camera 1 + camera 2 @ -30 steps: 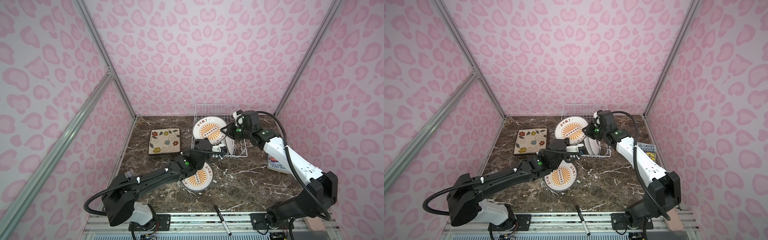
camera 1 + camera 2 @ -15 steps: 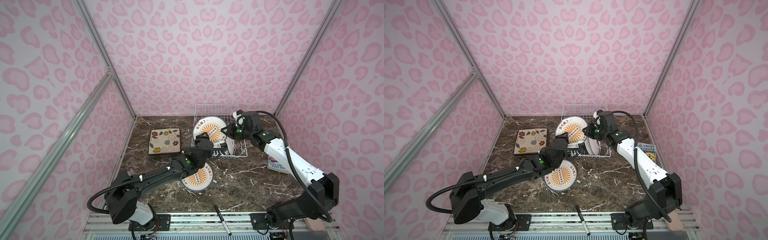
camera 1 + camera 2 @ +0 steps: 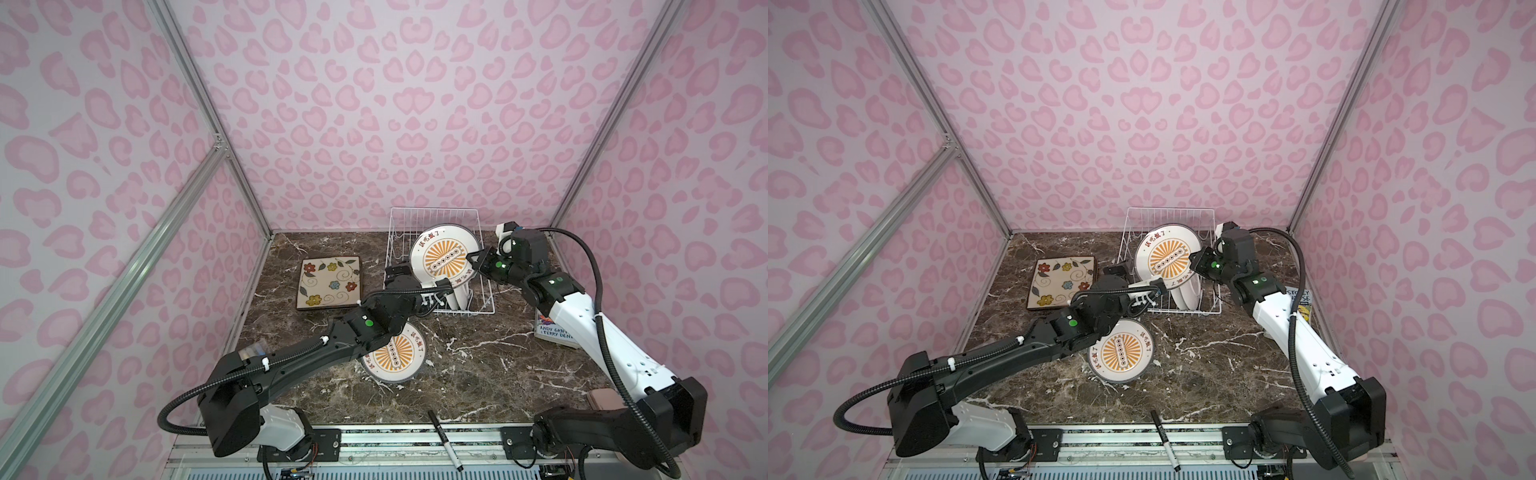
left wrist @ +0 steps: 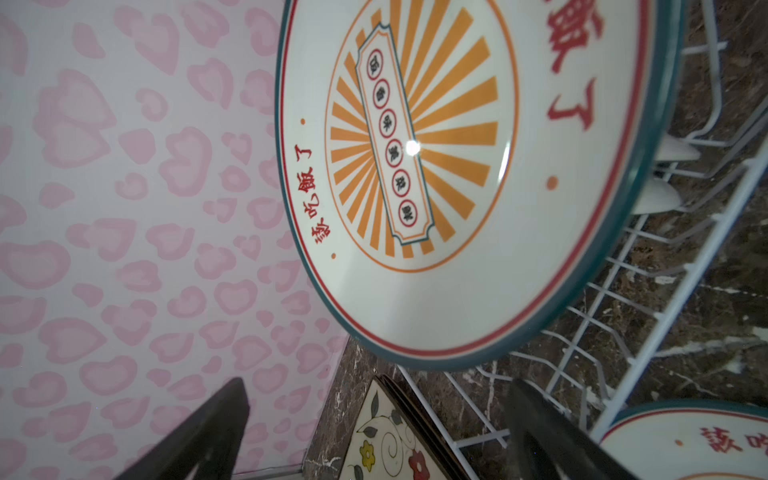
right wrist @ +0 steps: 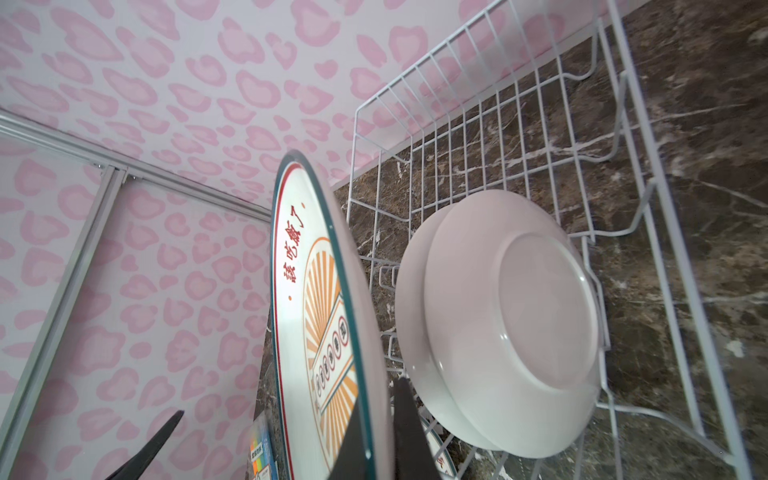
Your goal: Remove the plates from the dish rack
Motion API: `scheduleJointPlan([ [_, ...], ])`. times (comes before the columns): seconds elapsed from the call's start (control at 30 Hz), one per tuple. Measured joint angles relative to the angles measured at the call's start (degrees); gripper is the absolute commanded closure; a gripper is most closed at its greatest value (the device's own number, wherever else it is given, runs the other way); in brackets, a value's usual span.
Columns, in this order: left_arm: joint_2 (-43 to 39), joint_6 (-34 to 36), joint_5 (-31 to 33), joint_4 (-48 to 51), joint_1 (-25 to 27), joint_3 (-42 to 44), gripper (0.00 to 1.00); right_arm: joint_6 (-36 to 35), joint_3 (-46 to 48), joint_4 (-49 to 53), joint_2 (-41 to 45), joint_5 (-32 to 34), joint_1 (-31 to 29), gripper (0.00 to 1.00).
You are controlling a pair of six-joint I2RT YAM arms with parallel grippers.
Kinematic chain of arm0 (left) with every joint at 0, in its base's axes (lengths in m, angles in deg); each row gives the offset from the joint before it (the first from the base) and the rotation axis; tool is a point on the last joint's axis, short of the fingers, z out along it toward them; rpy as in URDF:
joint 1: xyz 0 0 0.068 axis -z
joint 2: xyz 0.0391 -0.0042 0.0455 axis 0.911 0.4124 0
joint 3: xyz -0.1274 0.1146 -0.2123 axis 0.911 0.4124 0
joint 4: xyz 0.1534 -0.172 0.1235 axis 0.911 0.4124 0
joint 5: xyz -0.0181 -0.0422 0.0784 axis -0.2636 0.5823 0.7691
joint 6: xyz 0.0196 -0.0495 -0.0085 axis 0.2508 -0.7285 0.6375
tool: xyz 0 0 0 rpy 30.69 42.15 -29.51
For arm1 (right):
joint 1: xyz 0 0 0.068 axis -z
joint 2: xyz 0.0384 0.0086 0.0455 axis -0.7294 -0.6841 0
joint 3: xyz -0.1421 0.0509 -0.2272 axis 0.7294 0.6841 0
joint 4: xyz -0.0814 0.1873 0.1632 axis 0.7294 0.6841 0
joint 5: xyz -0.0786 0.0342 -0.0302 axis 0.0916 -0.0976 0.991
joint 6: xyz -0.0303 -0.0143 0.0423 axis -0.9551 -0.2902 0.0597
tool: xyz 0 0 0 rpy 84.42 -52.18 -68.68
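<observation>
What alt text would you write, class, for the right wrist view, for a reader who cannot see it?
The right gripper holds a round sunburst plate edge-on, its rim pinched between the jaws. Beside it, two plates stand in the white wire dish rack, white backs showing, on a dark marble table with a pink heart-patterned wall beyond.

A sunburst plate [image 5: 316,324] stands edge-on, its near rim between dark fingers [image 5: 411,432]. Beside it, two white plates [image 5: 511,324] stand in a wire dish rack [image 5: 478,124].
</observation>
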Motion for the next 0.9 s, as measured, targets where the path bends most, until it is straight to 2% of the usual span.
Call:
scheduleJointPlan([
  [0.2,-5.9,-11.0,-8.7,1.4,-4.9,-1.2,0.00,3.3,4.5,-3.5,2.2,1.5,1.3,1.00],
  [0.5,-10.9,-33.9,-27.8,1.3,-16.6,-2.6,0.00,5.8,5.7,-6.7,2.3,1.0,1.4,1.00],
  [0.67,-11.0,-48.6,-35.6,-0.5,-22.5,-2.6,0.00,6.1,6.1,-8.0,1.8,-0.3,1.4,1.00],
  [0.9,-7.2,-65.7,-45.1,-2.8,-26.9,-3.4,0.00,6.3,6.1,-9.0,1.3,-1.9,1.4,1.00],
])
